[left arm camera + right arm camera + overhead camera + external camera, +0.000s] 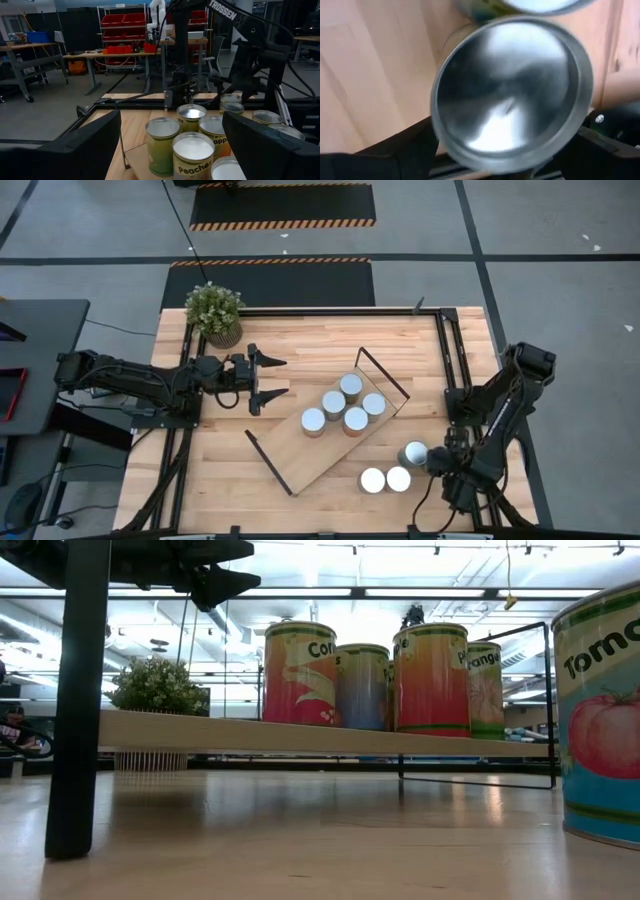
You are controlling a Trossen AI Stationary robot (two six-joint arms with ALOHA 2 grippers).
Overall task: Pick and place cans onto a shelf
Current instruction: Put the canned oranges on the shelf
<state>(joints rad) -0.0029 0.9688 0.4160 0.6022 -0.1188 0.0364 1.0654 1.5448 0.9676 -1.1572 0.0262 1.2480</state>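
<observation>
A grey floor crossed by dark lines and black mats edged in orange-and-black stripes is seen around the light-wood table (215, 470), and a workshop with red storage bins on racks is shown beyond it in the left wrist view. The shelf (290, 450), a long light-wood board with black wire frames at its short ends, is laid diagonally across the middle of the table. Five cans (343, 406) are clustered on the half of the shelf nearer the right arm, and their bright labels are seen side by side in the low view. A potted plant (215, 312) is placed at the table's far edge, near the left arm. Two more cans (385, 480) are stood touching on the bare tabletop just off the shelf, on the right arm's side. Beside these, a single can (414, 453) is enclosed by the right gripper (426, 457), whose fingers are pressed against its sides. The left gripper (271, 380) is held spread wide and empty, beside the shelf and apart from every can.
</observation>
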